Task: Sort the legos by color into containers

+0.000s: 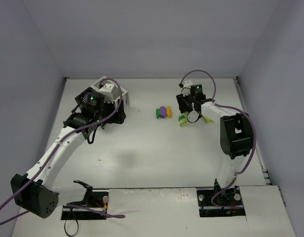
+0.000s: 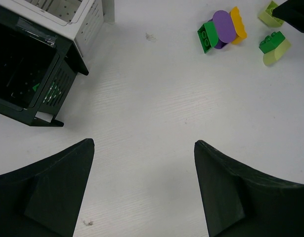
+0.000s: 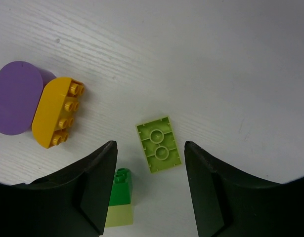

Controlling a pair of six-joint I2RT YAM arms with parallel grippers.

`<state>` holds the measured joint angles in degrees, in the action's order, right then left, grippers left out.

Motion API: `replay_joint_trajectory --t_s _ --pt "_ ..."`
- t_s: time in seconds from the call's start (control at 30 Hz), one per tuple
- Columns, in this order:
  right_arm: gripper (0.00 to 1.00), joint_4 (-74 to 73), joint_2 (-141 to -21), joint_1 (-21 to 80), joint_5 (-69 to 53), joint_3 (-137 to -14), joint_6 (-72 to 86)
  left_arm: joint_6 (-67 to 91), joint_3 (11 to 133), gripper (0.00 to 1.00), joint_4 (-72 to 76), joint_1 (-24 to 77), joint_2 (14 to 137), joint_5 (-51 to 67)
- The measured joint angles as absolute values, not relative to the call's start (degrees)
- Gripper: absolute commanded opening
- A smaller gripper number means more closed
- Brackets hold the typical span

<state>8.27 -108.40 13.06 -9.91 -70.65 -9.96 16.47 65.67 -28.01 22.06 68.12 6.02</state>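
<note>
The four joined containers (image 1: pixel 121 95) stand at the back left, partly under my left arm. The left wrist view shows a black bin (image 2: pixel 23 74) and a white bin (image 2: pixel 75 17). My left gripper (image 1: pixel 100 121) (image 2: pixel 143 142) is open and empty over bare table beside the black bin. Loose legos lie mid-right: dark green (image 1: pixel 157 114) (image 2: pixel 207 36), purple (image 1: pixel 162 111) (image 3: pixel 16 98), orange-yellow (image 1: pixel 168 111) (image 3: pixel 56 112). My right gripper (image 1: pixel 189 116) (image 3: pixel 150 143) is open above an upside-down lime-green brick (image 3: pixel 159 146), not touching it. A dark green brick on a pale lime one (image 3: pixel 121 186) lies by its left finger.
Something green shows through the black bin's slats (image 2: pixel 53 91). Another lime brick (image 1: pixel 207 119) lies right of my right gripper. Grey walls close the table (image 1: pixel 152 158) at the back and sides.
</note>
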Motion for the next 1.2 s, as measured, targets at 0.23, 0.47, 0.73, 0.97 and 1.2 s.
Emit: replay_joint_trajectory --t_s 0.23,0.47,0.73,0.97,1.2 --pt "0.58 7.84 -110.0 13.04 -11.44 -70.65 -11.86 16.47 65.67 0.76 -27.94 22.06 68.12 6.83" --pt "0.57 7.7 -112.09 13.04 -11.42 -70.65 -12.21 16.47 65.67 0.76 -27.68 22.06 68.12 7.51" --pt "0.42 7.75 -114.26 13.02 -11.33 -70.67 -12.58 16.47 65.67 0.76 -27.57 22.06 68.14 7.75" --pt "0.11 7.66 -114.28 12.73 -11.22 -70.67 -12.47 16.47 65.67 0.76 -27.55 22.06 68.14 8.1" --pt "0.0 8.34 -110.74 12.88 -11.42 -67.18 -11.81 16.51 65.67 0.76 -27.44 22.06 68.16 9.5"
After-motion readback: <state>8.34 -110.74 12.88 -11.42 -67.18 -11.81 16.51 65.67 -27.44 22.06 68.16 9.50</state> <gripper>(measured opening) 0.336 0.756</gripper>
